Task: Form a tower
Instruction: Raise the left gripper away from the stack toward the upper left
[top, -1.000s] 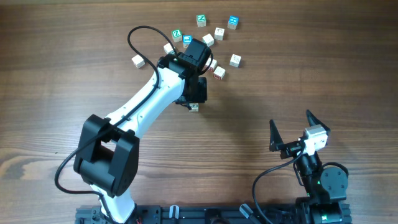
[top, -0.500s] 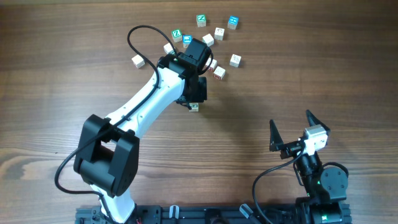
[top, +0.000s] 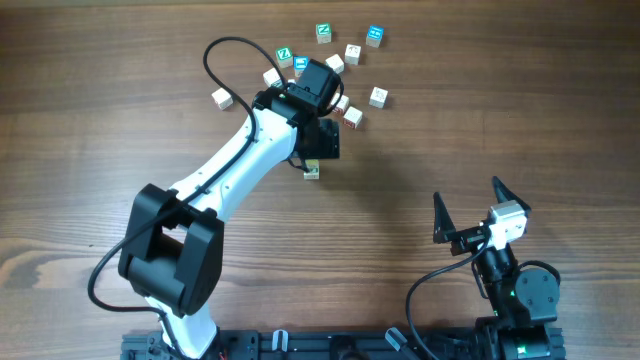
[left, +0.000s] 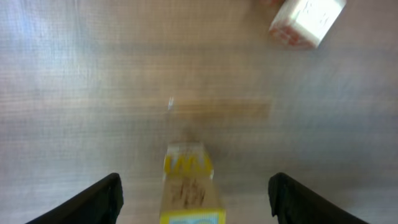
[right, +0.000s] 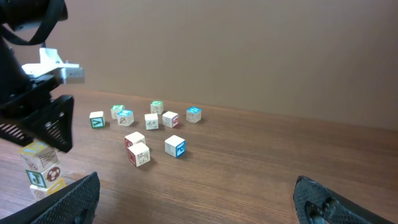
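The left gripper (left: 196, 178) stands with jaws spread either side of the tower (left: 189, 193), gripping nothing, while the right gripper (top: 467, 192) sits wide open and empty, well apart.

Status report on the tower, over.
Left gripper open over tower, not gripping. Right gripper open, empty. Tower upright. Loose cubes sit apart, nothing blocking.

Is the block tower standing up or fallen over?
Standing up. In the right wrist view the tower is cubes stacked one on another, and the open left gripper isn't touching it.
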